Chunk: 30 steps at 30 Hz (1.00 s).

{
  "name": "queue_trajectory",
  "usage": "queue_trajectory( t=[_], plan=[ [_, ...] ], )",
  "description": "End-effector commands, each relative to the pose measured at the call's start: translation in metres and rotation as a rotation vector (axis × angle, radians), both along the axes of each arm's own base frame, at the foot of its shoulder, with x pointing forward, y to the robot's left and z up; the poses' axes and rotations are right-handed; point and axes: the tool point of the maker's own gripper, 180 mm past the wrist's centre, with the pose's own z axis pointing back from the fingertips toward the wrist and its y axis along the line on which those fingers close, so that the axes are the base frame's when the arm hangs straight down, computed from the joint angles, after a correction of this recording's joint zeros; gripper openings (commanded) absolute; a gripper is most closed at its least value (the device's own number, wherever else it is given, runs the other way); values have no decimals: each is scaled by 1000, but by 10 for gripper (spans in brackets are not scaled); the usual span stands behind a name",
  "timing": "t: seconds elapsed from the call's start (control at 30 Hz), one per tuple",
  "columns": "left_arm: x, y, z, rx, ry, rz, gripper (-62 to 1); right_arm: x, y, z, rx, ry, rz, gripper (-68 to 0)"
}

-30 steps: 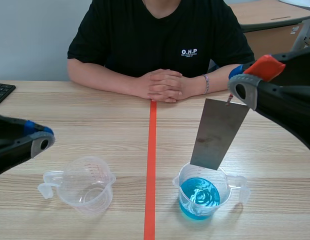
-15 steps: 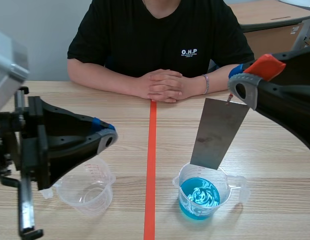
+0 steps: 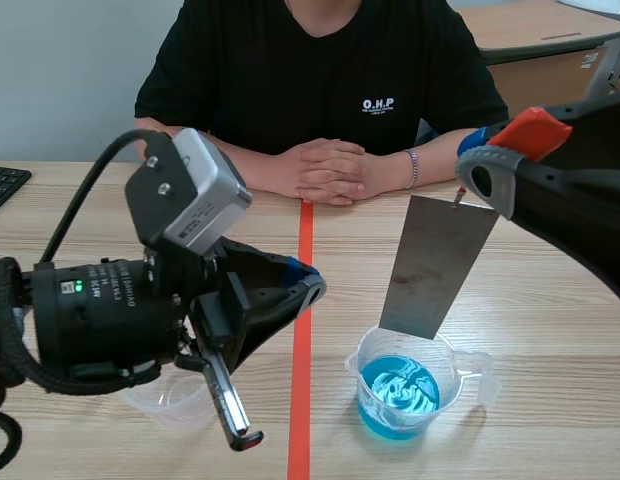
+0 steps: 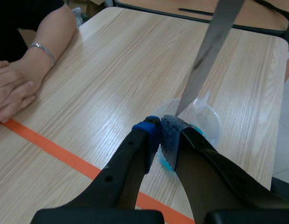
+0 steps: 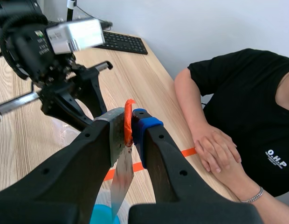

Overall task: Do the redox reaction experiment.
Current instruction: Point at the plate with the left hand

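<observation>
Blue-liquid beaker (image 3: 442,362), metal sheet (image 3: 435,265) over it gripped by right end effector (image 5: 130,135), left end effector (image 4: 161,135) clenched

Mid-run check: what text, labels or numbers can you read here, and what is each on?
"O.H.P": white print on the person's black shirt.
Small white print on the left arm's casing: too small to read.
On the metal sheet and the cup of blue liquid: nothing readable.
</observation>
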Motion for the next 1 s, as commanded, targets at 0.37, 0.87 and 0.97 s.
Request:
queue_trajectory(
  t=[0.37,0.87,0.97],
  plan=[
    [-15,-34,-3,-38,0,-56,-567,0,0,6,27,-11,5,-658],
    [-14,-35,-4,-24,-17,-56,-567,0,0,7,30,-13,6,-658],
    [-12,-34,-4,-23,-20,-42,-567,0,0,7,30,-13,6,-658]
  ],
)
